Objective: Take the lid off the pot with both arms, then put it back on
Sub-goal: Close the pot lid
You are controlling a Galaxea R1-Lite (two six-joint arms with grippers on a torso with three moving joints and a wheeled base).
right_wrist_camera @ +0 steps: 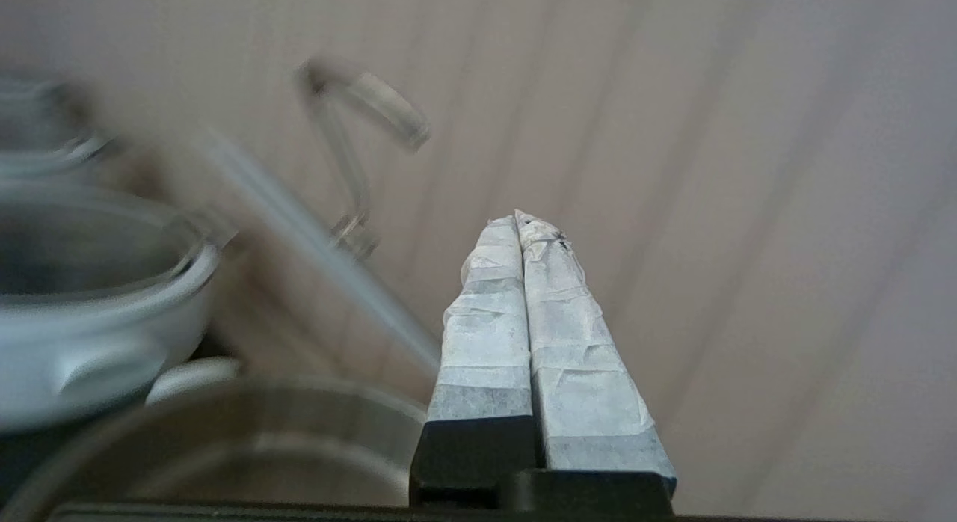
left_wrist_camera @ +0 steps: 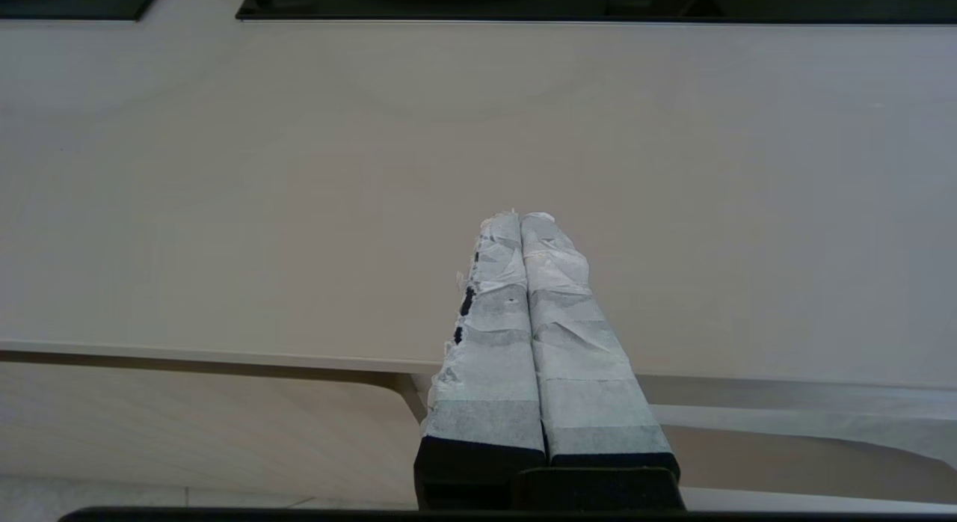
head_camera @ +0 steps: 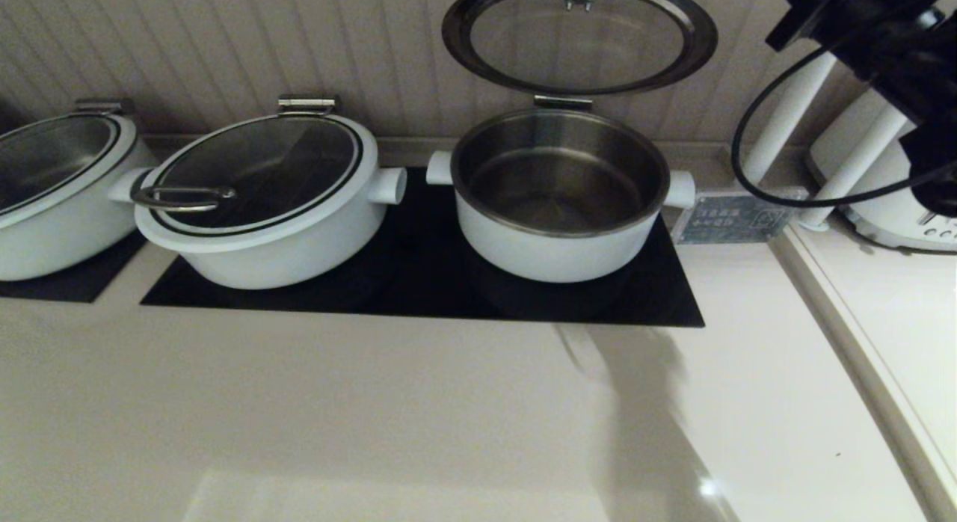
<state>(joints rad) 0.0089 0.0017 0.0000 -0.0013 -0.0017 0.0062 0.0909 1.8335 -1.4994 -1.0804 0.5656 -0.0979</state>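
From the head camera I see a round, deep white pot with a steel inner liner [head_camera: 559, 200] sitting on a black glass cooktop panel [head_camera: 419, 283] set into a pale beige bench [head_camera: 374, 417]. Its two short white stub handles stick out to either side. The round glass lid with a dark ring and steel bar handle [head_camera: 579, 37] is tipped up on its rear metal hinge [head_camera: 562, 102], standing nearly upright behind the pot and against the ribbed beige wall [head_camera: 224, 43], so the pot is open and I can see into its bare steel interior. To the pot's left on the same panel sits a wider white pot with a closed glass lid and an oval loop handle [head_camera: 262, 197], and a third white pot [head_camera: 52, 193] shows at the far left edge. My right arm [head_camera: 882, 51] is raised at the upper right, beside the lid. Its right gripper [right_wrist_camera: 519, 223] has its tape-wrapped jaws pressed together, holding nothing, with the lid's handle blurred close by. My left gripper [left_wrist_camera: 519, 219] hovers over the front of the bench, jaws likewise closed and empty.
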